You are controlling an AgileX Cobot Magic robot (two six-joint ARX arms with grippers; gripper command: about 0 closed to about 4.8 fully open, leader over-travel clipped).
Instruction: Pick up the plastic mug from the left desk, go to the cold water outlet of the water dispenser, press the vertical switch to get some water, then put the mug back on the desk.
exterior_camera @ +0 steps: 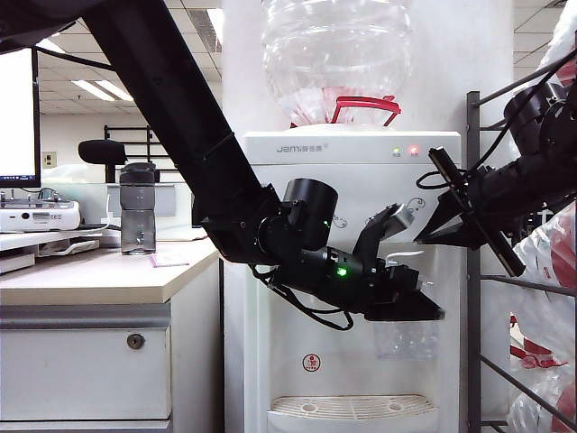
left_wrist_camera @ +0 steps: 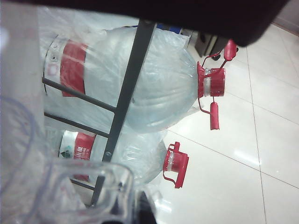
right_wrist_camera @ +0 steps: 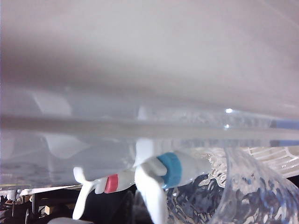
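Note:
My left gripper (exterior_camera: 410, 302) reaches across the front of the water dispenser (exterior_camera: 352, 180) and is shut on the plastic mug (exterior_camera: 406, 340), which hangs under it above the drip grille (exterior_camera: 352, 408). The left wrist view shows the mug's clear wall (left_wrist_camera: 88, 191) against a dark finger (left_wrist_camera: 142, 215). In the right wrist view the cold water outlet (right_wrist_camera: 171, 170) with its blue band sits over the dimpled mug (right_wrist_camera: 243, 191). The vertical switch (right_wrist_camera: 150, 196) stands right beside my shut right gripper (right_wrist_camera: 133, 210). That gripper (exterior_camera: 431, 234) points at the dispenser from the right. No water shows.
The left desk (exterior_camera: 90, 280) carries a smoky-grey bottle (exterior_camera: 137, 209). The red-banded tap (right_wrist_camera: 111, 183) is next to the blue one. A big clear bottle (exterior_camera: 334, 54) tops the dispenser. A metal rack (exterior_camera: 473, 271) with spare bottles (left_wrist_camera: 154, 84) stands at the right.

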